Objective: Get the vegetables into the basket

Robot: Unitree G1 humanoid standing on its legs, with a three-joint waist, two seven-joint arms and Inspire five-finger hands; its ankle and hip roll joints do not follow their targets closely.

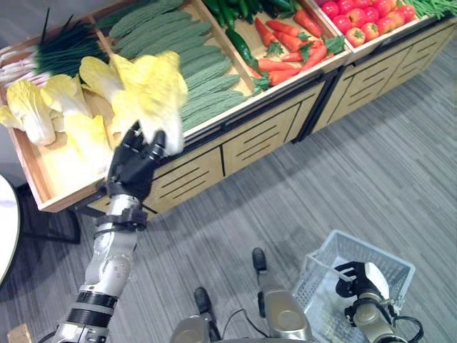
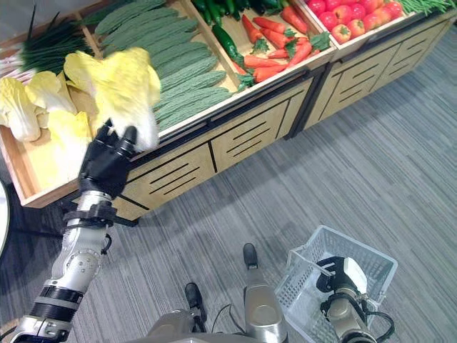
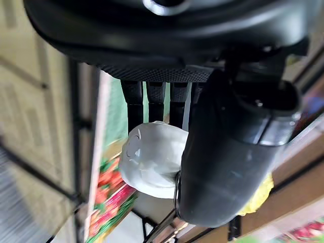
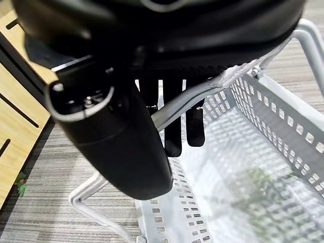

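Left hand (image 1: 134, 161) is raised in front of the wooden produce stand (image 1: 214, 153), fingers and thumb curled round the base of a napa cabbage (image 1: 153, 89). The cabbage stands up from the fingertips, above the stand's front edge: pale white at the stem end, ruffled yellow leaves spreading away from the hand. In the left wrist view the stem end (image 3: 154, 159) reads as a smooth, rounded whitish lump pressed between the fingers (image 3: 134, 98) and the thumb (image 3: 228, 157), with a bit of yellow leaf showing past the thumb. Beyond the fingertips more napa cabbages (image 1: 43, 107) lie in the stand's near compartment; further along sit bitter gourds (image 1: 189, 57), carrots (image 1: 285, 46), dark green cucumbers (image 1: 239, 39) and tomatoes (image 1: 364, 18), with green onions (image 1: 61, 46) at the back. Right hand (image 2: 341, 275) is low over the grey floor (image 1: 357, 171), closed on the wire handle (image 4: 192, 101) of a white plastic basket (image 4: 263, 167); in the right wrist view the fingers (image 4: 172, 126) hook over the handle with the thumb beside them, and the perforated basket floor lies just below the fingertips. The held cabbage is well apart from the basket.
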